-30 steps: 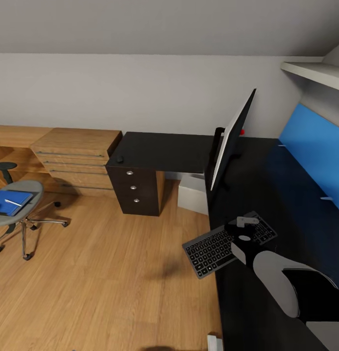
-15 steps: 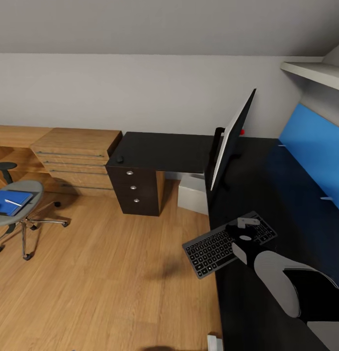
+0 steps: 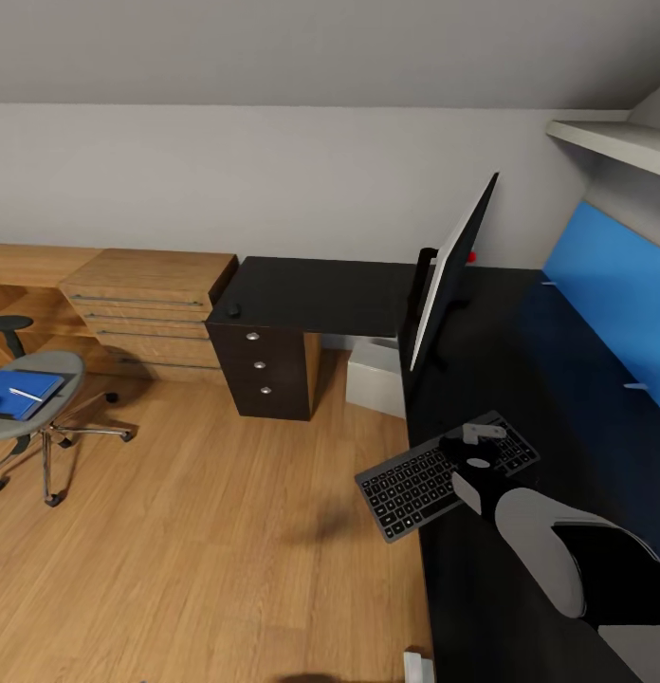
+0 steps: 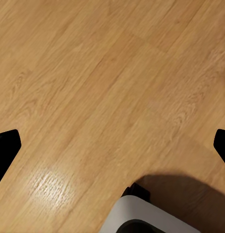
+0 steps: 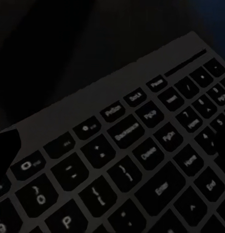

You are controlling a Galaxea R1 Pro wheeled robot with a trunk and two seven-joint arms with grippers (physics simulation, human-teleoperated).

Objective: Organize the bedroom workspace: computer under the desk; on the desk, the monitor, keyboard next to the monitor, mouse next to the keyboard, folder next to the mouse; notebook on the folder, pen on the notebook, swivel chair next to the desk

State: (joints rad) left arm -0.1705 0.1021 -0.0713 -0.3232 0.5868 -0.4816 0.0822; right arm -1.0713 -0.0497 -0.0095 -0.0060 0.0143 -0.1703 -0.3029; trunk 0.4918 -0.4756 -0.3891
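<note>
While the right gripper (image 3: 482,438) sits low over the keyboard (image 3: 415,484), its fingers cannot be judged as spread or closed from any view. The keyboard lies on the desk (image 3: 520,379) at its front edge, in front of the monitor (image 3: 451,275), with its left end jutting out over the floor (image 3: 207,531). Risk: a sideways nudge toward that edge would likely tip the keyboard off. Pushed the other way, it would slide onto open desk. The left gripper (image 4: 112,145) hangs spread wide above bare floor. The mouse (image 3: 233,309) rests on the desk's far wing; the folder (image 3: 19,393) lies on the swivel chair (image 3: 36,408).
</note>
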